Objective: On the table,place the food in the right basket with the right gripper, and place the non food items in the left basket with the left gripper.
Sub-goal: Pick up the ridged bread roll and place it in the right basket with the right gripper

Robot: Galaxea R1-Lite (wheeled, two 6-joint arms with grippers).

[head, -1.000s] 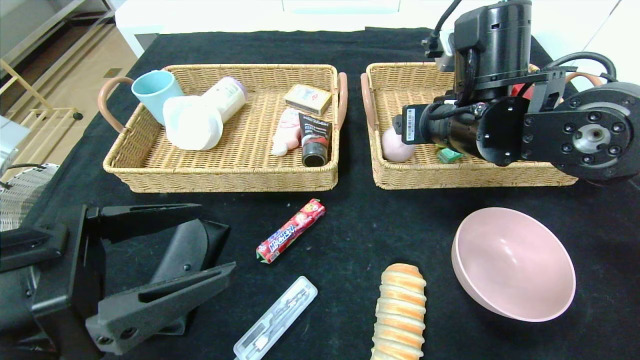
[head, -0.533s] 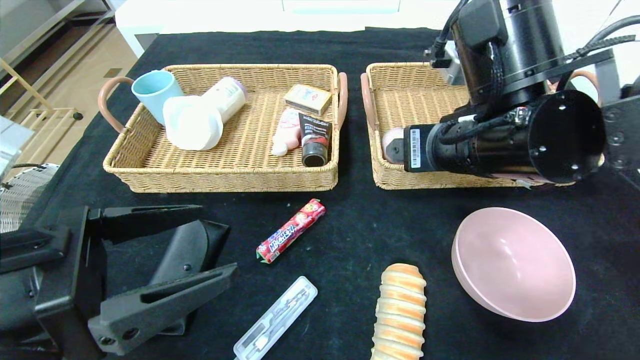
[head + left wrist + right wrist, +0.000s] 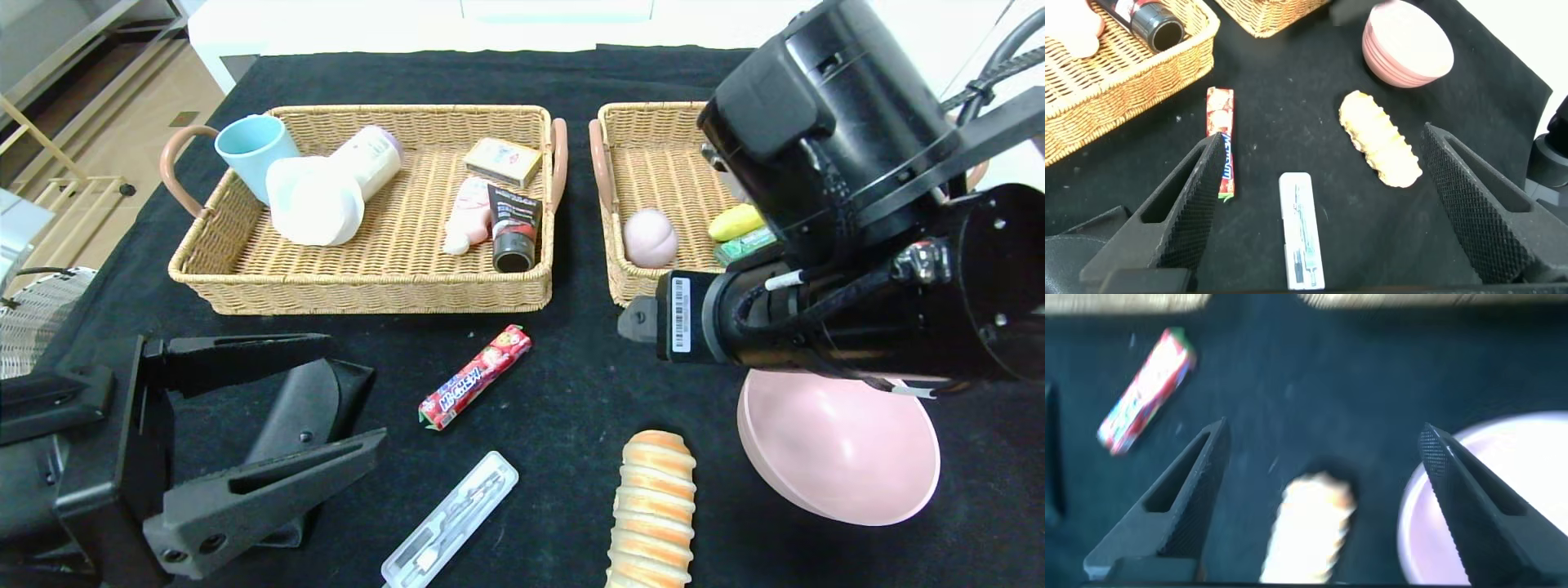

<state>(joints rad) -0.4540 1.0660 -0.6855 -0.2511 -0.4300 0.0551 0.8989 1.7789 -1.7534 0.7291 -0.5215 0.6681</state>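
On the black-clothed table (image 3: 588, 376) lie the red candy stick pack (image 3: 474, 377), the striped bread loaf (image 3: 653, 510), the clear cutlery box (image 3: 451, 520) and the pink bowl (image 3: 841, 445). The black glasses case (image 3: 302, 404) lies under my open, empty left gripper (image 3: 355, 392) at the front left. The peach (image 3: 650, 237) lies in the right basket (image 3: 653, 139). In the right wrist view my right gripper (image 3: 1323, 429) is open and empty above the bread loaf (image 3: 1310, 523). In the head view its jaws are hidden behind its arm (image 3: 816, 318).
The left basket (image 3: 367, 282) holds a light blue cup (image 3: 249, 147), white containers, a small box and tubes. A yellow banana (image 3: 735, 222) and a green item (image 3: 747, 243) lie in the right basket. The right arm covers part of that basket and the bowl's far rim.
My right arm has swung out of the right basket toward the front of the table, over the bowl and bread. The peach now lies uncovered in the basket. The left arm has not moved.
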